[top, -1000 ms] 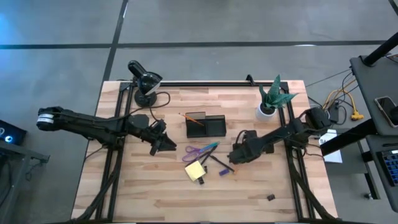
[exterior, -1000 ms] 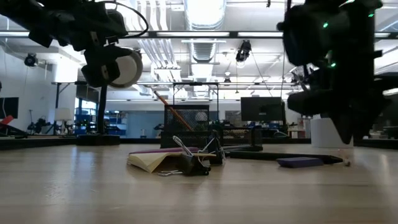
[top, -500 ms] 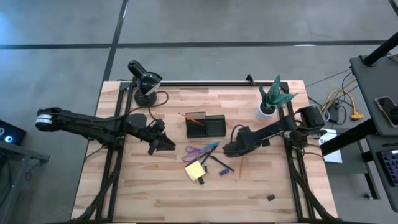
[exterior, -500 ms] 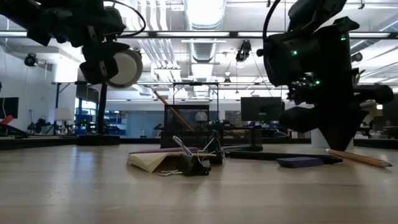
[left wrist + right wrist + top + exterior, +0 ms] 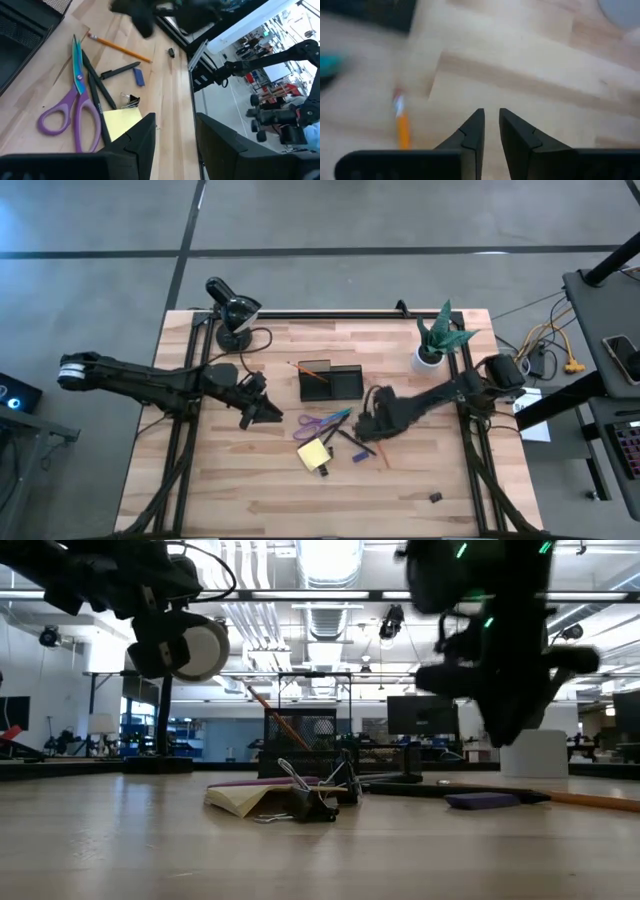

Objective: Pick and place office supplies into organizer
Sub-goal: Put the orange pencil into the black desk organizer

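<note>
The dark organizer [image 5: 344,385] stands at mid-table with a pencil [image 5: 309,369] leaning in it. In front of it lie purple-handled scissors [image 5: 320,423], a yellow sticky pad [image 5: 312,453] with a binder clip [image 5: 323,470], black pens [image 5: 352,442] and a small purple block [image 5: 358,456]. An orange pencil [image 5: 384,456] lies flat on the wood. My right gripper [image 5: 366,426] hovers above the pens, pointing steeply down, its fingers [image 5: 475,127] a narrow gap apart with nothing between. My left gripper [image 5: 270,414] waits open left of the scissors [image 5: 75,107].
A black desk lamp [image 5: 232,310] stands at the far left corner and a potted plant [image 5: 438,338] at the far right. A tiny black clip [image 5: 436,497] lies alone near the front right. Bare wood stretches along the near edge.
My right gripper has risen and gone toward the table's left, rolling as it went. The orange pencil, one end tipped up off the wood half a second ago, now lies flat on the table in front of the gripper.
</note>
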You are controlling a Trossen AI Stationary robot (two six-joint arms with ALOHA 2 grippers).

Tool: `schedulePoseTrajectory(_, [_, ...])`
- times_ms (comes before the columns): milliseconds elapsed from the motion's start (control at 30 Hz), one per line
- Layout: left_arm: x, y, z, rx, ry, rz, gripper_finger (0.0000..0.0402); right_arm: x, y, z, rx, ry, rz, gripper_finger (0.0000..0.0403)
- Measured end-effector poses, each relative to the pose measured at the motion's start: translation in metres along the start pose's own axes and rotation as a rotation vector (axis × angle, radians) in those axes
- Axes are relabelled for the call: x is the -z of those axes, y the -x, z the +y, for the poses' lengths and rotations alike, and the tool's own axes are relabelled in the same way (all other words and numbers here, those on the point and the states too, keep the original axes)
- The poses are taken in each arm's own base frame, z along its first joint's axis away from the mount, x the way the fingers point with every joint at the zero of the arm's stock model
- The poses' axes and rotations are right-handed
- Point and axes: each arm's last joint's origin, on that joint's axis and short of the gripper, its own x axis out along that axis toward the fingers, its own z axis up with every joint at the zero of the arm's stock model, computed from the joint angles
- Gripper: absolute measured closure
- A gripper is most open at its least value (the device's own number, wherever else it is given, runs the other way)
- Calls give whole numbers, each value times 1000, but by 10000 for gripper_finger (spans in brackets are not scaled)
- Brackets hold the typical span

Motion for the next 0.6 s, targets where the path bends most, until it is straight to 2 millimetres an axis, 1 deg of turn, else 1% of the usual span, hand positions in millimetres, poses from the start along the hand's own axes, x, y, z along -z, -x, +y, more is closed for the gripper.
schedulePoseTrajectory(133, [0, 0, 0, -1, 0, 1, 279, 29, 15, 2, -96, 50, 164, 360])
schedulePoseTrajectory(233, [0, 0, 0, 0, 0, 0, 279, 59, 22, 1, -142, -9, 251, 378])
schedulePoseTrajectory(300, [0, 0, 0, -1, 0, 1, 279, 80, 30, 0, -193, -62, 272, 390])
schedulePoseTrajectory(367, [0, -1, 0, -2, 1, 2, 279, 96, 37, -3, -217, -104, 288, 393])
schedulePoseTrajectory(467, [0, -1, 0, -2, 0, 2, 279, 112, 42, -6, -231, -134, 296, 394])
schedulePoseTrajectory(600, [0, -1, 0, -1, 0, 1, 279, 119, 38, -5, -239, -172, 308, 394])
